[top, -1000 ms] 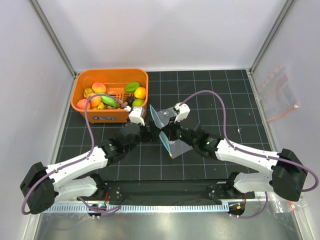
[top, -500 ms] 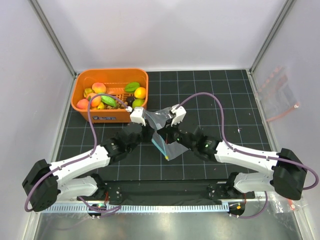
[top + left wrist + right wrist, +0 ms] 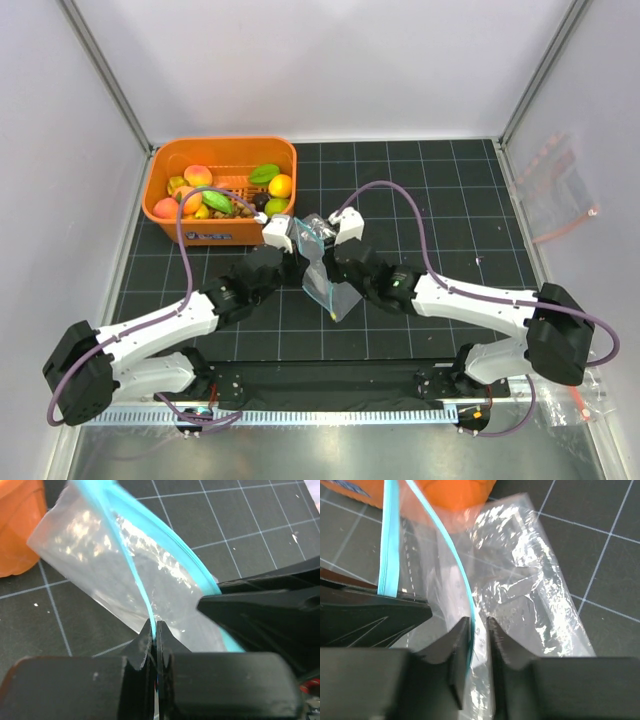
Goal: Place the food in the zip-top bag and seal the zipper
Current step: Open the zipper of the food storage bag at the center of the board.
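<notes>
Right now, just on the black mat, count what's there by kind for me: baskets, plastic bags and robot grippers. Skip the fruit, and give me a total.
Baskets: 1, the orange basket
Plastic bags: 1, the clear bag with the teal strip
Grippers: 2, the left gripper and the right gripper
Total: 4

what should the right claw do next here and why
Probably close the right claw on the zipper lip that runs between its parted fingers. The left claw is shut on the other lip, so the two could then pull the mouth of the zip-top bag open. The food lies in the basket, none in the bag.
</notes>
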`<state>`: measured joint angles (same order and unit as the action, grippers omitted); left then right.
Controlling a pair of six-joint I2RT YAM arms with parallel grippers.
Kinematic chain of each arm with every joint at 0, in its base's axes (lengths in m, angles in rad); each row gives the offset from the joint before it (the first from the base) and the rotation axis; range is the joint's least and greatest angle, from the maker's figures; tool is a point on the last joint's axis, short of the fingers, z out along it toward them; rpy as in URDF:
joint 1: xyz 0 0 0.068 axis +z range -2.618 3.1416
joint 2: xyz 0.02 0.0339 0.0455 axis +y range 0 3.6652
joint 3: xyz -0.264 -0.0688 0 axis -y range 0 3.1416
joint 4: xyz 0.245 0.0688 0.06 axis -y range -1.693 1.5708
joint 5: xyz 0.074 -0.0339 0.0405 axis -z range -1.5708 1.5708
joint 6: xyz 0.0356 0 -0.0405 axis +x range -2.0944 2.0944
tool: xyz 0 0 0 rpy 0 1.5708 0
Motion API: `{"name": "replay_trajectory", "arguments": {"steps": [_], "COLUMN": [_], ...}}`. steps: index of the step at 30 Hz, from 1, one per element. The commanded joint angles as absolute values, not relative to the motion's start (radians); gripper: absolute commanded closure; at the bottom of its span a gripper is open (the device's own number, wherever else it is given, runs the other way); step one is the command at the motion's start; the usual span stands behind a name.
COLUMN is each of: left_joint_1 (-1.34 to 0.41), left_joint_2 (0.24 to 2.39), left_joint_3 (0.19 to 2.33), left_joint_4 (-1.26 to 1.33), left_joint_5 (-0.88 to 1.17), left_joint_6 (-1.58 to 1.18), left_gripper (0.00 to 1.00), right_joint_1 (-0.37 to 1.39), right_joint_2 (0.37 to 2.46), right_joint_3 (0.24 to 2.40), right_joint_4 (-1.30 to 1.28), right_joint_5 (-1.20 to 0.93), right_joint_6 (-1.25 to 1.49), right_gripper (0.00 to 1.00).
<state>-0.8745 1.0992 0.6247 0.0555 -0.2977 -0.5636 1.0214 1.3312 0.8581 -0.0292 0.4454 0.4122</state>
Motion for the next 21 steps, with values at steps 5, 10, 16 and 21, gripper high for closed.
{"name": "replay_trajectory", "arguments": {"steps": [5,10,16,21], "left_joint_1": [-0.87,-0.87,-0.87,-0.87], "left_joint_2": [1.08,1.085,1.095,1.175], "left_joint_3": [0.649,0.652,0.681,0.733], "left_joint_4": [0.118,0.115,0.025,-0.041], "left_joint_5": [-0.204,-0.196,-0.314,-0.357], "left_joint_6": [-0.526,-0.523,-0.534,-0.545], "left_gripper": [1.0,1.0,1.0,1.0], "right_joint_1": [1.078,1.081,1.081,1.104], "right_joint_2": [1.351,1.353,1.341,1.361], "right_joint_3": [0.913,0.917,0.992,1.121], "right_joint_4": [-0.026,-0.034,-0.196,-0.408], "right_joint_5": [0.545,0.572,0.719,0.98], "right_joint_6": [0.344,0.339,0.354,0.357], "right_gripper": [0.6,0.74,0.99,0.99]}}
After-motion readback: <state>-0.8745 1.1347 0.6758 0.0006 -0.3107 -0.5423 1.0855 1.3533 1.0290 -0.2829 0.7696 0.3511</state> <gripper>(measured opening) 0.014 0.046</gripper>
